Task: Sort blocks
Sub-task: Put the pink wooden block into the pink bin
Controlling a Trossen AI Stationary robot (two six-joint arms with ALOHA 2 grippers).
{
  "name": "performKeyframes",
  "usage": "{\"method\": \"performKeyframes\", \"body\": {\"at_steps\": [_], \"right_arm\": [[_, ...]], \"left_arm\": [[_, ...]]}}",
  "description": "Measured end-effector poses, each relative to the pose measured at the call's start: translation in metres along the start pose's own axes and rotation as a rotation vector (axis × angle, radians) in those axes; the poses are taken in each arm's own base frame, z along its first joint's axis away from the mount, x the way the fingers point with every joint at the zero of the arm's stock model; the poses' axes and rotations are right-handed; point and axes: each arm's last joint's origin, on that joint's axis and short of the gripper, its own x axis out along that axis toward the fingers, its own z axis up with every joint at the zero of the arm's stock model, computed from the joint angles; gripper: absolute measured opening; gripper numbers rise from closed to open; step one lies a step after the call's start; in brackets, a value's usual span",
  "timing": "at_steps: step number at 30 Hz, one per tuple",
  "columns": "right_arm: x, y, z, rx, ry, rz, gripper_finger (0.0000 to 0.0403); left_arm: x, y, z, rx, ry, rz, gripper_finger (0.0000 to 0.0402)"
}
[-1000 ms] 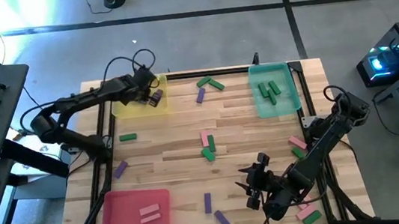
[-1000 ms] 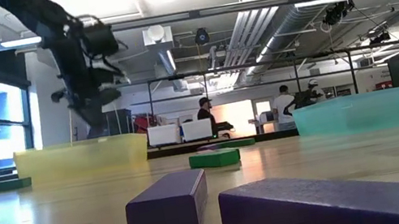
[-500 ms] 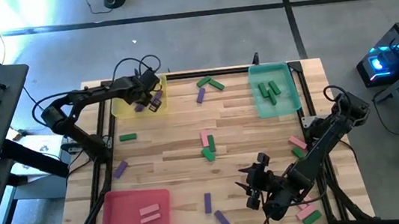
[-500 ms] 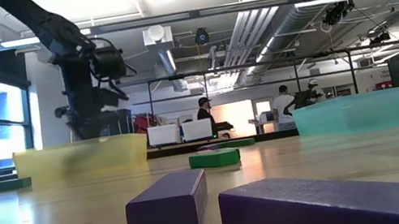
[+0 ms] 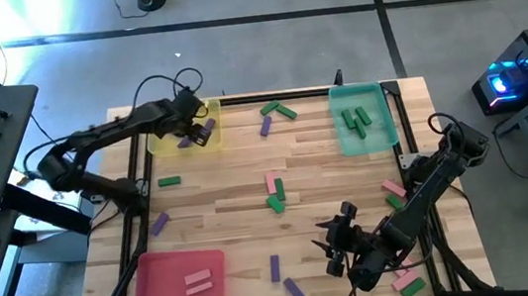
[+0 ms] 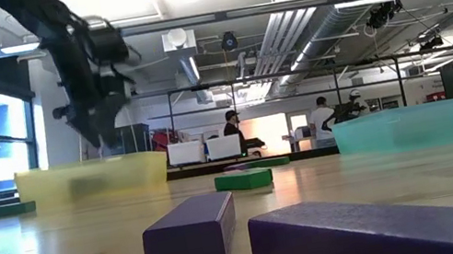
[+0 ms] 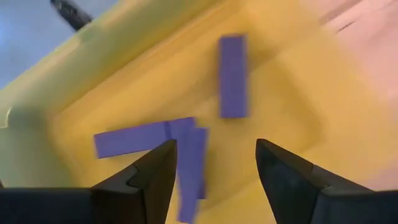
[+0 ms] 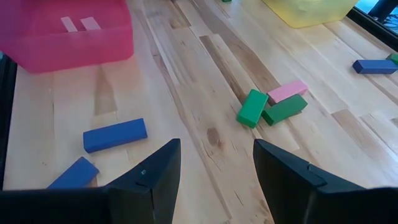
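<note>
Over the yellow tray [image 5: 159, 142] at the far left corner of the counter [image 5: 219, 188], the left hand [image 5: 199, 127] is held with its fingers [image 7: 144, 180] spread wide and nothing between them. Four purple blocks [image 7: 233, 76] are seen lying in that tray in the left wrist view: one apart from the others, three touching directly under the open fingers. Near the front edge on the right side, the right hand [image 5: 332, 250] is kept above the wood, its fingers likewise wide and empty.

Green blocks [image 5: 358, 119] are gathered in the teal tray [image 5: 343, 141] at the far right corner, and two pink blocks [image 5: 196, 281] are laid in the red tray [image 5: 156, 290] at the near left corner. Loose pieces are scattered over the counter: a pink and green cluster [image 5: 274, 194] at the middle, green and purple ones [image 5: 277, 114] between the yellow and teal trays, a green block [image 5: 169, 182] and a purple block [image 5: 159, 223] toward the left edge, two purple blocks [image 5: 283, 277] near the front, and pink and green ones [image 5: 408, 283] along the right side, partly hidden by the right arm.
</note>
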Motion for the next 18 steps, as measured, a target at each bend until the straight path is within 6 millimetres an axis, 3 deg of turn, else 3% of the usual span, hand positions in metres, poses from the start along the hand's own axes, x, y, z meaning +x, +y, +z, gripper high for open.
{"method": "performKeyframes", "body": {"at_steps": [6,13,18], "right_arm": [[0.0,0.0,0.0,-0.005,0.002,-0.003,0.0188],[-0.007,0.002,-0.012,0.013,0.086,0.034,0.0188],[-0.019,0.003,-0.043,0.108,0.303,0.102,0.0188]], "left_arm": [[-0.053,-0.026,-0.007,0.031,-0.231,-0.186,0.0209],[-0.113,-0.094,-0.03,0.233,-0.551,-0.508,0.0209],[-0.14,-0.143,-0.057,0.359,-0.726,-0.709,0.0209]]}}
